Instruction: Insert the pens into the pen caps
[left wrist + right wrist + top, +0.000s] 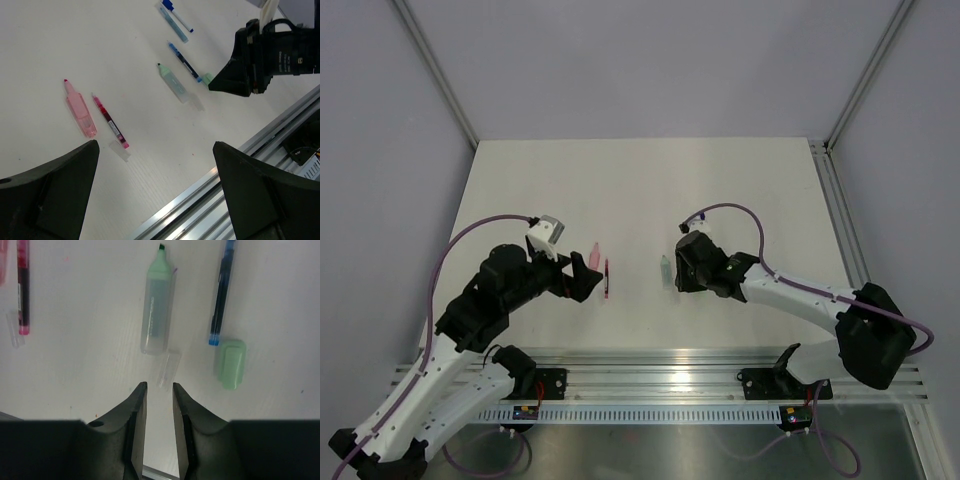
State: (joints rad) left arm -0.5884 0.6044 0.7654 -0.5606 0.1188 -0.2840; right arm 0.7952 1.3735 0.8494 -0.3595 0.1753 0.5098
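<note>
Light green highlighter (157, 310) lies flat mid-worktop (620, 180) close to the near edge, long axis near-to-far, dark tip toward the far edge. The dark blue pen (221, 295) lies nearly parallel beside it, and the pink highlighter (80, 110) and red pen (109, 122) lie the same way further left. My right gripper (159, 392) is half closed with a narrow gap, empty, tips just short of a small clear sleeve (168, 369); my left gripper (155, 146) is spread fully wide, empty.

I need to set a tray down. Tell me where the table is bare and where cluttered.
Bare: the table's far half, and the strip between the red pen and green highlighter. Crowded: by the right end effector, with blue pen and green cap.
</note>
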